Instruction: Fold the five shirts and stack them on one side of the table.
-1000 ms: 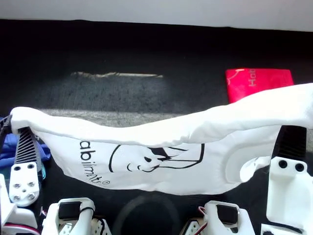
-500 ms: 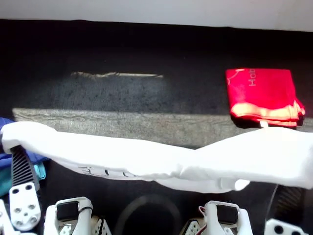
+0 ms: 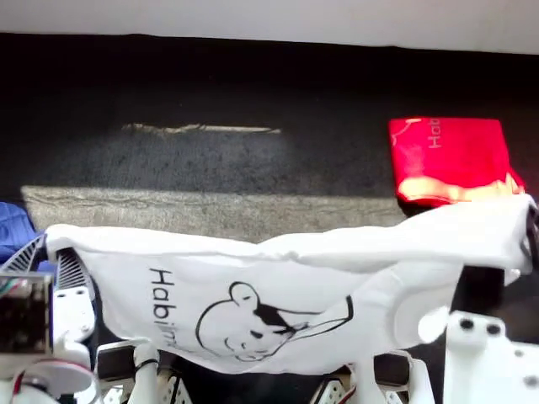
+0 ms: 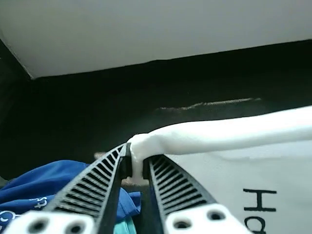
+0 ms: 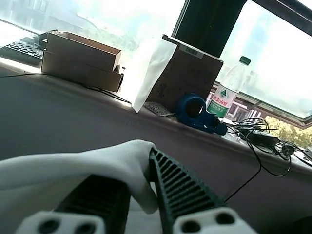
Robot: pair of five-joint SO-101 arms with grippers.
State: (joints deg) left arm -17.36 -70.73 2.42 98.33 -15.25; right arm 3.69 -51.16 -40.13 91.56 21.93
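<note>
Both arms have the white shirt (image 3: 278, 311) stretched out between them, lifted off the table (image 3: 253, 109) with the cartoon print facing the high camera. The left gripper (image 4: 138, 161) is clamped tight on one end, with the cloth bunched right in the pinch of the jaws. The right gripper (image 5: 141, 170) is clenched on the other end, the fabric wrapped over one finger. A folded red shirt (image 3: 450, 160) lies on the table's far right, just past the white one's top edge. A crumpled blue shirt (image 3: 15, 229) sits at the left edge, near the left gripper. The table is black with a sunlit strip across it, and there's a white wall (image 3: 253, 15) behind. The right wrist view shows cardboard boxes (image 5: 80, 58) and a water bottle (image 5: 229, 85) on a ledge by the windows.
</note>
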